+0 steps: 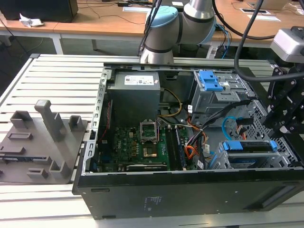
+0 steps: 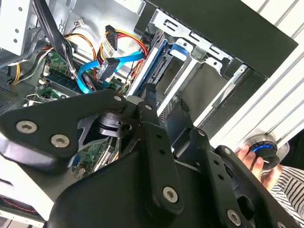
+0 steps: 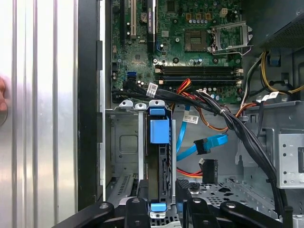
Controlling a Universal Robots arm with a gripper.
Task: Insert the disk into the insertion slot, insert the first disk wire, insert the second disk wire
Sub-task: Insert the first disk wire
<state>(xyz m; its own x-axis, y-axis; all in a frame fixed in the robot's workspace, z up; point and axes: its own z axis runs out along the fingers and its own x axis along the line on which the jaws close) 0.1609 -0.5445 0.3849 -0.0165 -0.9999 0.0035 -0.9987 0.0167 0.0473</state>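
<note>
The disk (image 3: 159, 164) stands edge-on inside the insertion slot (image 3: 124, 142), its blue bracket tab (image 3: 159, 130) at the far end. In the exterior view the disk (image 1: 249, 147) lies in the cage (image 1: 216, 160) at the case's right. My gripper (image 3: 163, 192) hangs at the disk's near end with its fingers (image 3: 141, 190) apart, one on each side and nothing held. The second disk wire (image 3: 204, 144) loops loose beside the cage, its dark plug (image 2: 105, 68) unplugged. The first disk wire seems to be the black plug (image 3: 209, 171) on orange-red-black strands, also free.
A thick black cable bundle (image 3: 237, 128) crosses above the cage. The motherboard (image 1: 142, 142), the power supply (image 1: 134, 95) and a taller cage with a blue latch (image 1: 210, 80) fill the case. A grey fixture (image 1: 42, 137) lies at the exterior view's left. A hand (image 2: 247, 154) rests on a knob.
</note>
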